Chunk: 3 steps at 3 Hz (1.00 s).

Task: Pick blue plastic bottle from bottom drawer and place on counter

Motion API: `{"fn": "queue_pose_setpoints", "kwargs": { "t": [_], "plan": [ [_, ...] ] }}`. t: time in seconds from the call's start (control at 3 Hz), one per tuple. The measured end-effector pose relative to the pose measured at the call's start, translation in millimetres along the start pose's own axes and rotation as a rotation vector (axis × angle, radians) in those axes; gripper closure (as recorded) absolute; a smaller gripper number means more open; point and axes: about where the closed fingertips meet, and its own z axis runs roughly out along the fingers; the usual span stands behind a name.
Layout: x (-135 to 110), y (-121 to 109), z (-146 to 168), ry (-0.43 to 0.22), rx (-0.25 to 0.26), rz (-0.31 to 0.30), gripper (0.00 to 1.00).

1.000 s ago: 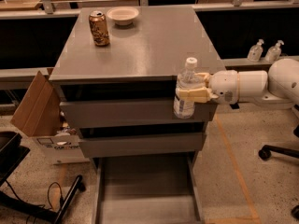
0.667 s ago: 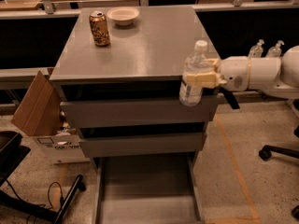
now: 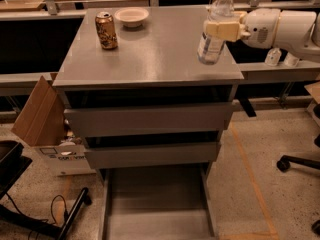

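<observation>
Grips the blue plastic bottle in the gripper, closed narrow around its upper body just below the shoulder, white cap up and only slightly tilted. Reaches in from the right side of the cabinet.

Compared with a second ago: then hung beside the cabinet's right front corner, level with the top drawer face and below the rim; a moment later rose level with the rim; now stands over the right side of the counter, well inside its edge. Appears to hover just above the surface rather than rest on it, though contact at the base cannot be settled from this angle.

Leaves the bottom drawer pulled open below, floor bare in the part that shows. Keeps well apart from the gold-brown can and the pale bowl at the far left.

Means the pick and the lift are done, and the carry over the top too. Calls only for a short lowering until the base sits flat, then release and a clean retreat to the right without tipping it.
</observation>
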Motion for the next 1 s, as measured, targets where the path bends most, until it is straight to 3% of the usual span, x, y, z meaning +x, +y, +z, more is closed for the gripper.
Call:
{"fn": "queue_pose_setpoints", "kwargs": {
  "t": [0.33,0.67,1.0],
  "plan": [
    [-15,-48,36,-0.021,0.047,-0.037,1.0],
    [-15,-71,75,-0.01,0.052,-0.051,1.0],
    [1,-88,114,0.018,0.047,-0.045,1.0]
  ]
}}
